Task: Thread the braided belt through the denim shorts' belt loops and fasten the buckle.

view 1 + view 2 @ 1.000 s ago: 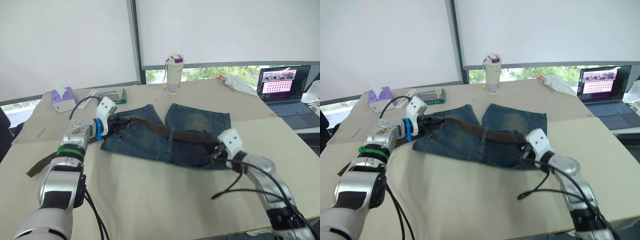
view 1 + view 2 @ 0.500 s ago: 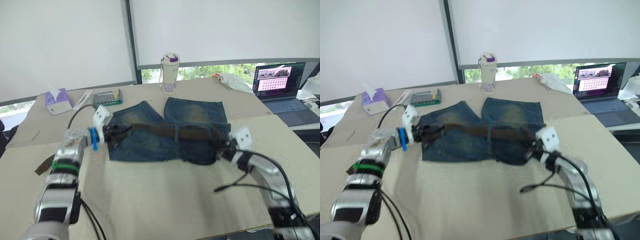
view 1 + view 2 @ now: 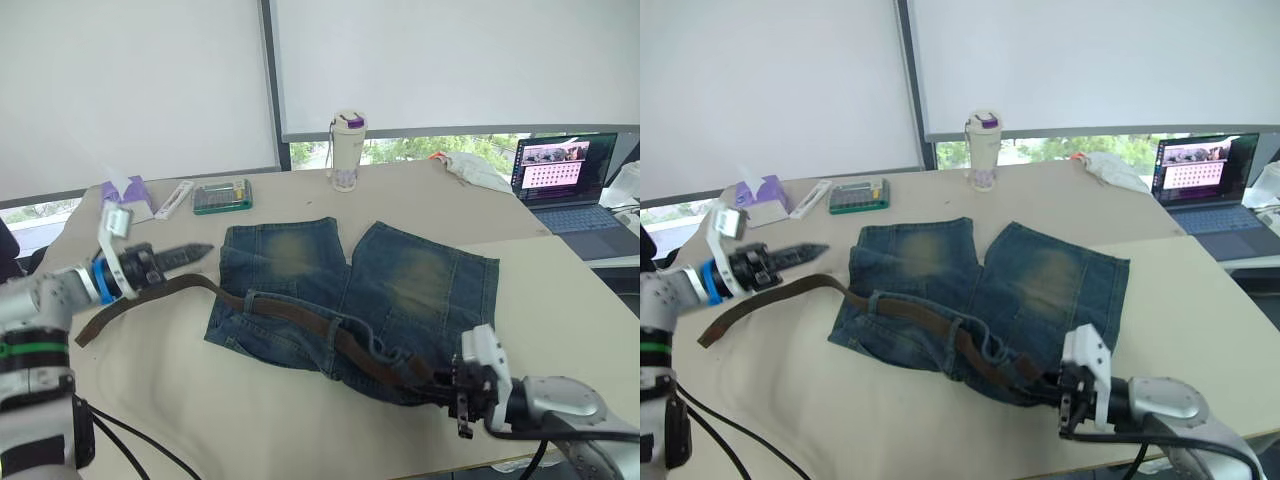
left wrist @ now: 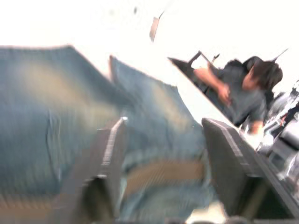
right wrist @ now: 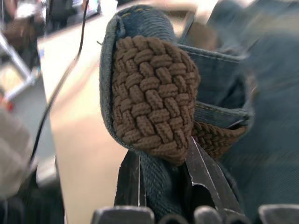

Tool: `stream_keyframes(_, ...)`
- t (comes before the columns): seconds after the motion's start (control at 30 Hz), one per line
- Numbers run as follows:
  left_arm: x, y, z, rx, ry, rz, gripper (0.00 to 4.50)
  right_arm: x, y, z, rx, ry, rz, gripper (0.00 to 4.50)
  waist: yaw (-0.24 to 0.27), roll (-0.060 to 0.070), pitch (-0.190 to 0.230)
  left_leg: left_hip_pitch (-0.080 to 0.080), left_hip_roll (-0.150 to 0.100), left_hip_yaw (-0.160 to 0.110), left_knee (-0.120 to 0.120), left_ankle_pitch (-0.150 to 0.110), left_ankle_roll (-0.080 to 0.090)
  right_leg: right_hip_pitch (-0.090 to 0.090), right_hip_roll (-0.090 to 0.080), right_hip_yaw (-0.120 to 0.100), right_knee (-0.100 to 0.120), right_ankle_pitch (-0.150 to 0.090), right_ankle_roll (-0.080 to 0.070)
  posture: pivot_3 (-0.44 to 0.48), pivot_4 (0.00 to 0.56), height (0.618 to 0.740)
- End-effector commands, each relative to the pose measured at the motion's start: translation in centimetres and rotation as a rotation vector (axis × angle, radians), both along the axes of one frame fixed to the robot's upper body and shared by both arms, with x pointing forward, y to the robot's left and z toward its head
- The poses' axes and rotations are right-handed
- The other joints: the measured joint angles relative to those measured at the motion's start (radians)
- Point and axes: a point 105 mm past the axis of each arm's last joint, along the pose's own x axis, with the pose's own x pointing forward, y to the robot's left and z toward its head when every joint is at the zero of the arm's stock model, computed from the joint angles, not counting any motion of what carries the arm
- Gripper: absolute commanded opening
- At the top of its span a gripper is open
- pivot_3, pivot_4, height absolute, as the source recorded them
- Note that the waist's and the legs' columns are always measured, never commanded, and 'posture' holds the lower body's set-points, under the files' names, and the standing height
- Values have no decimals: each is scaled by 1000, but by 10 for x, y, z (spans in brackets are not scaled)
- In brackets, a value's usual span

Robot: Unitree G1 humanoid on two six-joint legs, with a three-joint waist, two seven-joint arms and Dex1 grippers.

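Observation:
The denim shorts (image 3: 420, 275) lie spread on the table, waistband toward me. The braided belt (image 3: 300, 322) runs from a free end at the left (image 3: 95, 328) along the waistband to the near right corner. There my right gripper (image 3: 447, 385) is shut on the belt together with a fold of waistband (image 5: 154, 102). My left gripper (image 3: 200, 250) hovers open left of the shorts, high above the table, with nothing between its fingers (image 4: 114, 140). I cannot tell which belt loops the belt passes under. The buckle is hidden.
At the back of the table (image 3: 250, 420) stand a white tumbler (image 3: 348, 150), a green-edged case (image 3: 222, 195) and a purple tissue box (image 3: 125, 190). A laptop (image 3: 568, 170) and a white cloth (image 3: 470, 165) are at the far right. A seated person (image 4: 233, 84) is beside the table.
My left gripper opened and drew back left off the shorts. My right gripper pulled the belt and waistband toward the front edge, dragging and turning the shorts. The head camera also shifted.

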Motion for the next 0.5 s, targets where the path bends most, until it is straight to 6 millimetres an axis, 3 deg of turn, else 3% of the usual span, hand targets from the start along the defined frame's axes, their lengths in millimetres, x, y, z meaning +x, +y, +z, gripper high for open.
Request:
stream_keyframes(0.03, 19, -15, -7, 100, -8, 11, 2750, -9, 9, -2, -24, -41, 89, 0, 3, 0, 0, -1, 0, 0, 0, 0, 0, 0, 0, 0, 0, 0, 0, 0, 150, 740)
stream_keyframes(0.17, 45, -65, -55, 454, -66, -91, 2750, -23, 15, -7, -73, -71, 206, 0, 15, -1, 0, -1, 1, 1, 0, 0, 0, 1, -1, 1, -2, 0, 0, 0, 150, 740)
stream_keyframes(0.27, 51, -86, -74, 562, -101, -179, 1943, -33, 18, -6, -65, -69, 265, 0, 8, -3, 0, -4, 1, 3, 0, 0, 0, 1, 1, 1, -6, 1, -2, 0, 150, 740)
stream_keyframes(0.37, 40, -102, -90, 636, -94, -356, 915, -46, 13, -17, -127, -39, 332, 0, -3, -3, 0, -8, 2, 3, 0, 0, -1, -3, 2, 1, -6, 2, -2, 0, 150, 740)
stream_keyframes(0.43, 27, -99, -105, 743, -100, -509, 287, -52, 10, -26, -178, -32, 359, 0, -3, -3, 0, -8, 2, 4, 0, 0, 0, -2, 2, 0, -6, 2, -2, 0, 150, 740)
stream_keyframes(0.5, 12, -92, -109, 769, -77, -637, 95, -56, 8, -33, -220, -40, 382, 0, -4, -3, 0, -8, 2, 6, 0, -1, 2, 0, 2, 0, -6, 2, -2, 0, 150, 740)
